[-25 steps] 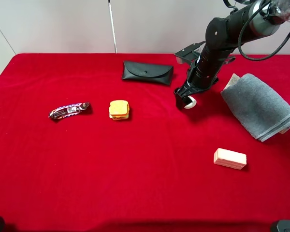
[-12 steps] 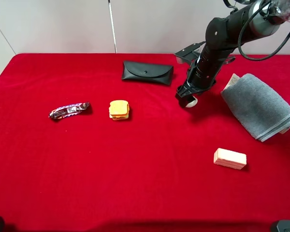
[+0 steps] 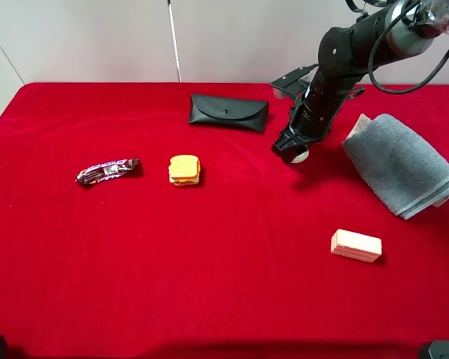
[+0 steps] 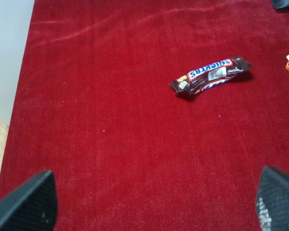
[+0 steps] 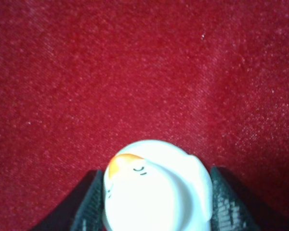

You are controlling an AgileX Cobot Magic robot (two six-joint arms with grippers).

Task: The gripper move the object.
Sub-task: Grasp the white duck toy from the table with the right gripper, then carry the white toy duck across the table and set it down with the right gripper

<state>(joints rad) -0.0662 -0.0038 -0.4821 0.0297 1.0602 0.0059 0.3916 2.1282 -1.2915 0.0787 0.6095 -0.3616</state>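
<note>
Though the beige block [image 3: 355, 245] lies nearest, the object [image 3: 300, 156] sits farther back on the red table [image 3: 209, 262], clamped in the jaws of the right gripper [image 3: 291, 149]. The left gripper [image 4: 151, 202], its fingers spread wide, is well apart from it. The object is small, white and rounded, with an orange spot. The black case [image 3: 228, 112] lies beyond.

The red-clothed worktop [image 3: 232, 299] carries a black glasses case [image 3: 228, 112] at the back. A chocolate bar [image 3: 108, 170] lies on the left, with a toy sandwich [image 3: 184, 170] near it. A folded grey towel [image 3: 400, 163] lies at the right, with a pinkish block [image 3: 355, 245] nearer the front. A small white knob [image 3: 300, 155] is between case and towel; whether it touches the cloth is unclear.
</note>
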